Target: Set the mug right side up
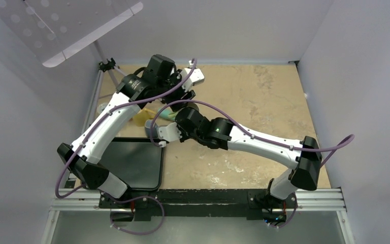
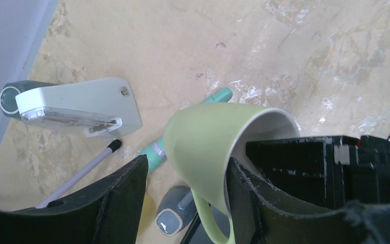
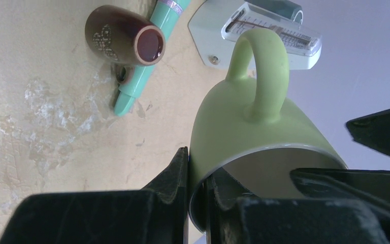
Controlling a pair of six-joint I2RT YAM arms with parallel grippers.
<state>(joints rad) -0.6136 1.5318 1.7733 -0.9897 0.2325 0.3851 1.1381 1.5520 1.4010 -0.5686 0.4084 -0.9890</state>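
A light green mug [image 2: 208, 137] with a white inside is held tilted above the table, its mouth toward my right gripper. It also shows in the right wrist view [image 3: 244, 122] and partly in the top view [image 1: 167, 111]. My right gripper [image 3: 198, 162] is shut on the mug's rim, one finger inside and one outside; in the top view it [image 1: 183, 113] sits mid-table. My left gripper [image 2: 187, 161] is open and straddles the mug's rim. Its right finger is at the mug's wall and its left finger stands apart. From above, the left gripper [image 1: 181, 96] is just behind the mug.
A white flat device [image 2: 76, 104], a teal pen [image 2: 155, 150], a white rod with a black tip [image 2: 81, 173] and a grey object [image 2: 175, 213] lie below the mug. A brown tube [image 3: 124, 35] lies beside the pen. A black tray [image 1: 132, 162] sits near left.
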